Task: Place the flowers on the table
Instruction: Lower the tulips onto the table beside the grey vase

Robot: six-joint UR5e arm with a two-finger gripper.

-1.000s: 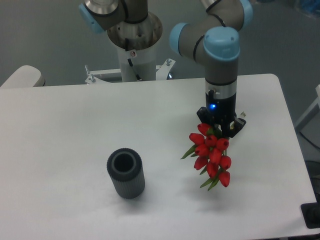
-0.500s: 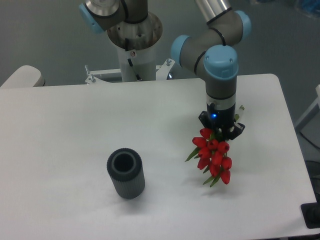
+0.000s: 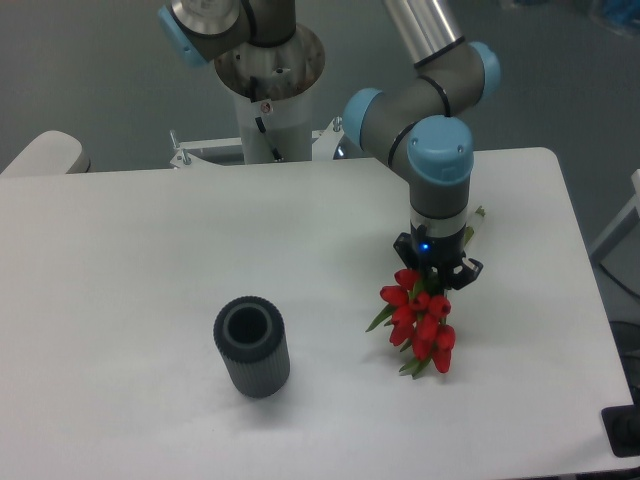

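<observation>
While the gripper (image 3: 436, 272) points straight down over the right half of the white bench (image 3: 150, 260), it's pinching the stem end of the red tulip bunch (image 3: 421, 324). The blooms hang just below it, low over the bench surface, can't tell if they're touching. Dark grey ribbed vase (image 3: 251, 347) stands upright well off to the left

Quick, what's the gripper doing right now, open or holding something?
Gripper: closed on the flowers, low over the table.
</observation>
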